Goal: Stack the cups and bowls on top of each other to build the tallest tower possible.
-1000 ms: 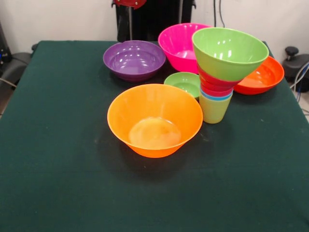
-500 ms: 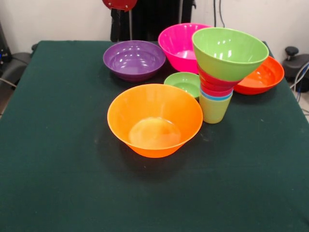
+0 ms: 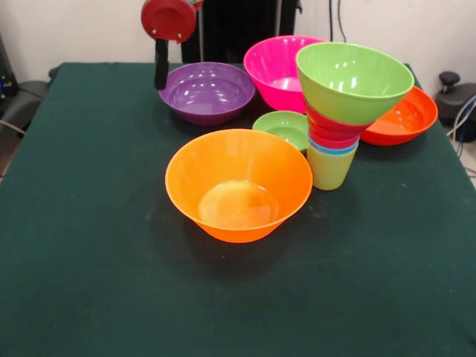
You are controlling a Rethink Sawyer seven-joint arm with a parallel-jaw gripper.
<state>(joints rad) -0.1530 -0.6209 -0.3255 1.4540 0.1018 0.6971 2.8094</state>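
The robot's gripper (image 3: 161, 63) hangs at the upper left of the frame, just left of the purple bowl (image 3: 207, 92). You cannot tell if it is spread or pressed together. The tower (image 3: 343, 111) stands right of the middle: a yellow-green cup (image 3: 329, 168) at the bottom and a big lime green bowl (image 3: 354, 80) on top. A big orange bowl (image 3: 238, 184) sits in the middle of the green table (image 3: 89, 260). A pink bowl (image 3: 277, 71) is at the top.

One camera looks down across the table (image 3: 89, 282), fairly near.
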